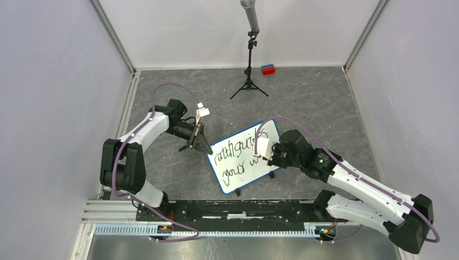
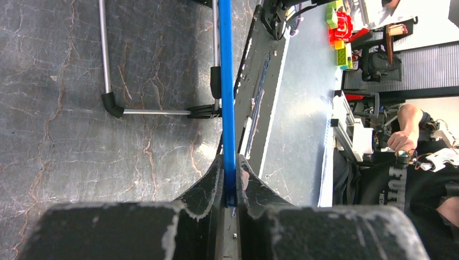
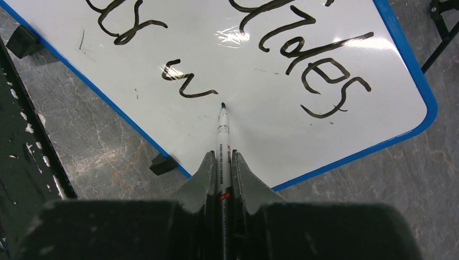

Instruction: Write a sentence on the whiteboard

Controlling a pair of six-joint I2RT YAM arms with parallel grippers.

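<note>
Your right fingers (image 3: 208,169) are closed tight on a black-and-white marker (image 3: 222,132), which sticks out straight up the right wrist frame. Its tip is at the white face of the whiteboard (image 3: 281,135), just below and to the right of a lone "w"; you cannot tell whether it touches. The sentence (image 3: 325,76) so far fills the upper part of that frame in black cursive, a first line ending in "guides" and a second reaching that "w".

Your left fingers (image 2: 215,181) are pinched on the whiteboard's blue rim, seen edge-on and running up the middle of the left wrist frame.

In the top view the whiteboard lies tilted at centre frame on the grey stone-patterned worktop (image 1: 325,108), between the two arms.
</note>
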